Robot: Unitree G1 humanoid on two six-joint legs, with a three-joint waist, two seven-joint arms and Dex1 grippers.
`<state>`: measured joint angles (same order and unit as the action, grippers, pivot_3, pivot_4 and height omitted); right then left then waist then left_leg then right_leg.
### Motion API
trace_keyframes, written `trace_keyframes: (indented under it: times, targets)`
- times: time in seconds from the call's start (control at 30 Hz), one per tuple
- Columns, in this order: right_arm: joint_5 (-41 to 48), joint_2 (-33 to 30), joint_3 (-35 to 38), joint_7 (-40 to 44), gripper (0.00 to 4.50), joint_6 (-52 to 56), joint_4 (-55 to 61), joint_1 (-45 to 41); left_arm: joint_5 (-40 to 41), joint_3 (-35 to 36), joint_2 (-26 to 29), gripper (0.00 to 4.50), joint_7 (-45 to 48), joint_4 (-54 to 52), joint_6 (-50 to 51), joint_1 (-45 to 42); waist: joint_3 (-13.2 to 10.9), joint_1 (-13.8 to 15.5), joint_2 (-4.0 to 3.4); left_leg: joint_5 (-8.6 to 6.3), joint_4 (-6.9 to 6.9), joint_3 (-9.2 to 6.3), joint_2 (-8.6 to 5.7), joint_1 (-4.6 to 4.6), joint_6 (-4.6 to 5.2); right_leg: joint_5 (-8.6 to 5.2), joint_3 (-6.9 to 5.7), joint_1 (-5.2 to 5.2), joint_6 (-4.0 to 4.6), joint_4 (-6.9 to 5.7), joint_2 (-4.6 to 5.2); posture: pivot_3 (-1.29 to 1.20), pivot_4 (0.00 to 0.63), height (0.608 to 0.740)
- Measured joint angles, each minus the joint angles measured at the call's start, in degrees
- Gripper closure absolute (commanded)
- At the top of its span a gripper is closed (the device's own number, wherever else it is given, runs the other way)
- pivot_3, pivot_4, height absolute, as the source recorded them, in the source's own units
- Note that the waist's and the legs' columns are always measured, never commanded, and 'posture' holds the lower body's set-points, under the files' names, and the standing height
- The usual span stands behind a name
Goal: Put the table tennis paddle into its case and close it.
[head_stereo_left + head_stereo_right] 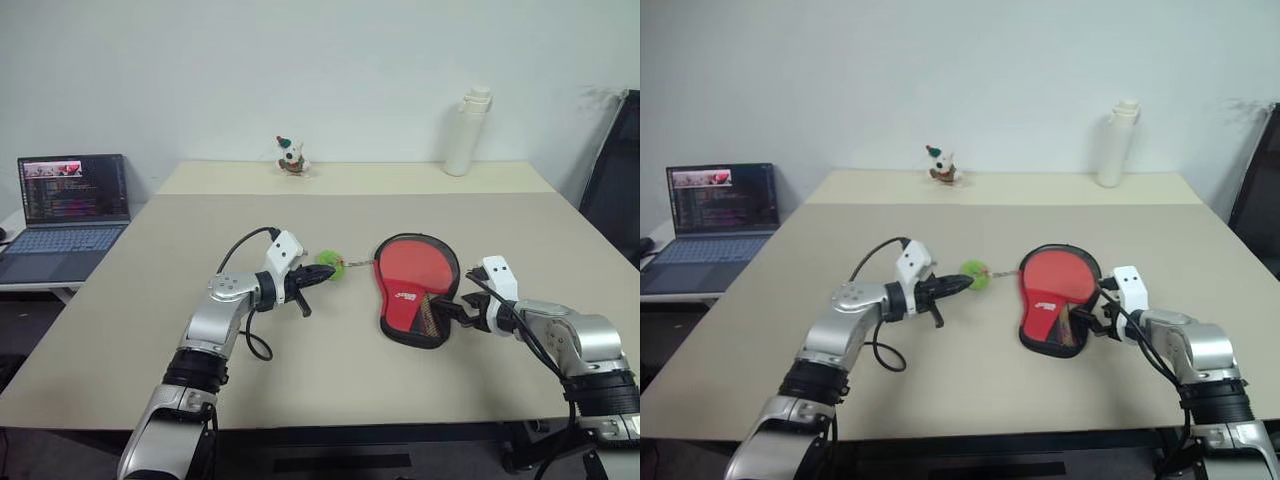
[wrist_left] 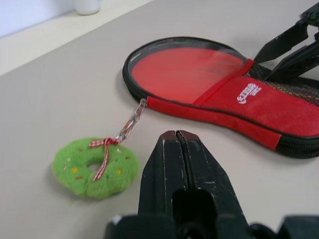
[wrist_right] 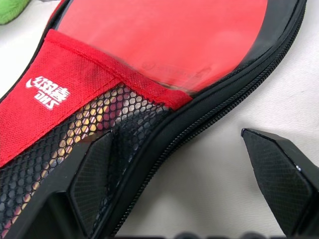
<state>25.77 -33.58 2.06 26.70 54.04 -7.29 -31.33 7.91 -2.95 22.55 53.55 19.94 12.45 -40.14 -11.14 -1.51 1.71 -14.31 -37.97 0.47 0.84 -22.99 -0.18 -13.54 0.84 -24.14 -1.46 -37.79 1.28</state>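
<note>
Black fabric case: lies flat on the table between the two arms, round end away from the robot, narrow neck end toward it; red lining and a mesh panel face up.
Paddle: already inside the case, red face showing under a clear-looking window, striped handle dimly visible behind the mesh near the neck.
Long axis: runs roughly from the robot's near side to the far side, tilted a little, with the handle end nearest the right arm.
Green charm: rests on the table just beside the case's round end, joined to the zip rim by a small metal link.
Left end effector: fingers pressed together, pinching nothing, its tip just beside the charm and not touching it.
Right end effector: fingers spread wide at the neck of the case, one over the mesh and one on the table outside the zip rim.
Step in hand (judgement): closing the case by its zip.
How to do it well: pin the neck firmly with the right so the case cannot slide, part the left fingers and take the charm or its link, then pull along the rim's curve, not away from it.
Risk: tugging sideways would drag the whole case.
</note>
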Motion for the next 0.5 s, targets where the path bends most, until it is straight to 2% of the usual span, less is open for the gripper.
trace_keyframes:
  times: [0.13, 0.2, 0.27, 0.5]
  targets:
    - [-1.98, 1.07, -1.31, 1.74, 0.00, -1.42, -2.20, -1.50, 0.05, -0.01, 0.27, 4.46, -0.52, -0.42, 0.65, 0.31, 0.02, -0.33, 0.03, 0.00, 0.00, 0.06, 0.02, 0.10, 0.00, -0.01, 0.01, 0.02, -0.02, -0.08, -0.05, 0.00, 0.150, 0.740]
    - [-2.57, 1.70, -1.70, 2.23, 0.39, -1.78, -3.09, -2.05, 0.07, -0.02, 0.27, 4.50, -0.62, -0.70, 0.79, 0.73, 0.05, -0.45, 0.08, 0.00, -0.01, 0.08, 0.06, 0.15, 0.00, -0.01, 0.04, 0.03, -0.02, -0.12, -0.11, 0.00, 0.150, 0.740]
    - [-3.37, 2.82, -2.07, 2.88, 0.86, -2.04, -4.41, -3.10, 0.07, -0.02, 0.33, 4.50, -0.70, -1.22, 0.87, 1.33, 0.05, -0.60, 0.08, 0.01, -0.01, 0.11, 0.10, 0.20, 0.00, 0.00, 0.06, 0.03, 0.00, -0.18, -0.15, 0.00, 0.150, 0.740]
    - [-4.94, 6.04, -3.88, 6.10, 3.09, -2.08, -8.40, -6.56, 0.38, -0.02, 1.56, 4.50, -0.92, -3.11, 1.20, 3.26, 0.08, -1.35, 0.12, 0.01, -0.01, 0.21, 0.37, 0.30, -0.01, 0.09, 0.10, 0.04, 0.15, -0.20, -0.29, 0.00, 0.150, 0.740]
